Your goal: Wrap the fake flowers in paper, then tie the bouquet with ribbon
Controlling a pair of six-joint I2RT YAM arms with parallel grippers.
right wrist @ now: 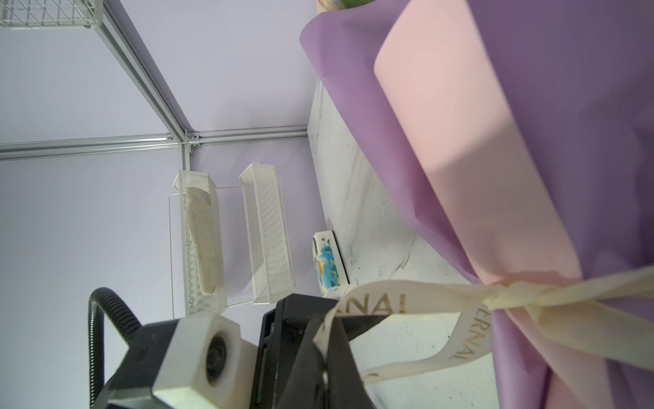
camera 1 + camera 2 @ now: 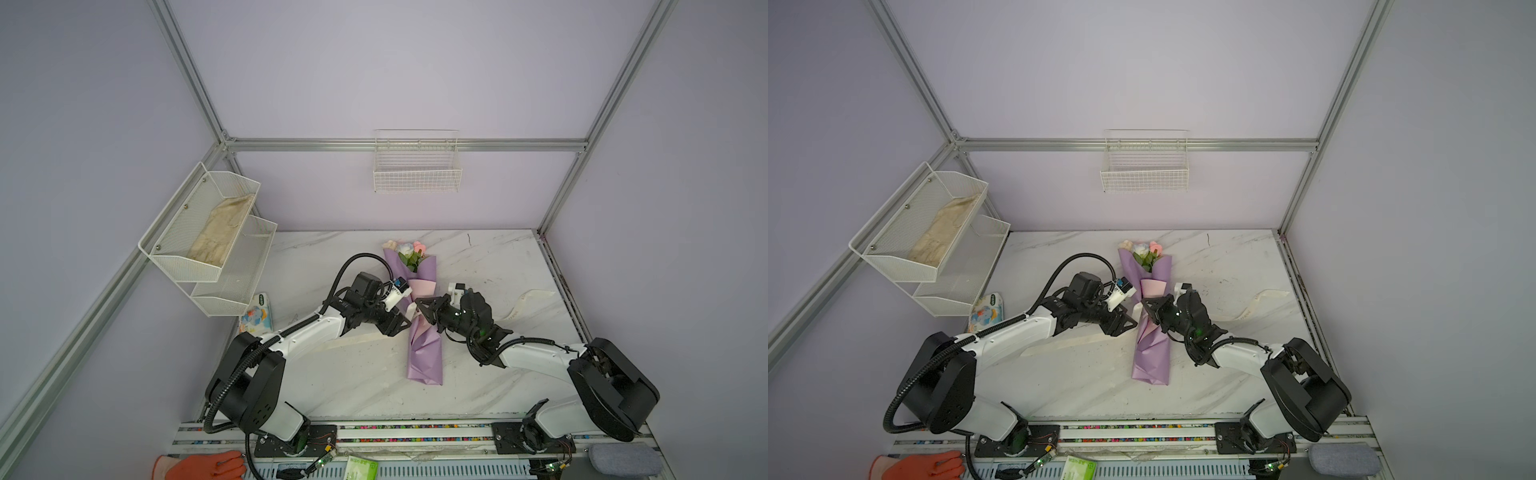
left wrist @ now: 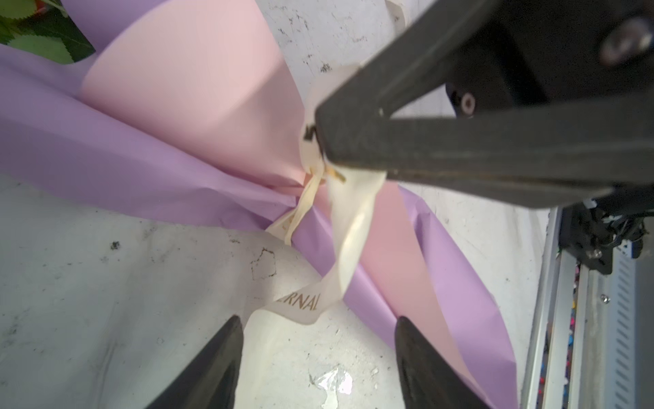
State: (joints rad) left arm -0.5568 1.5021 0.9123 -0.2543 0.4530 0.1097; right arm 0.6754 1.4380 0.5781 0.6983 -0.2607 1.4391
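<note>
Glove, marble tabletop, bouquet, lilac walls.

The right pincer covers part of the ribbon knot at its tips; beside it, paper hides the bouquet's stems.

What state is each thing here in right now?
bouquet of fake flowers, lying flat on the table, waist cinched.
ribbon, knotted round the bouquet, ends trailing loose.
left pincer, open, gripping nothing.
right pincer, shut on the ribbon at the bouquet's waist.
mesh shelf, upper tier holding a beige cloth.
</note>
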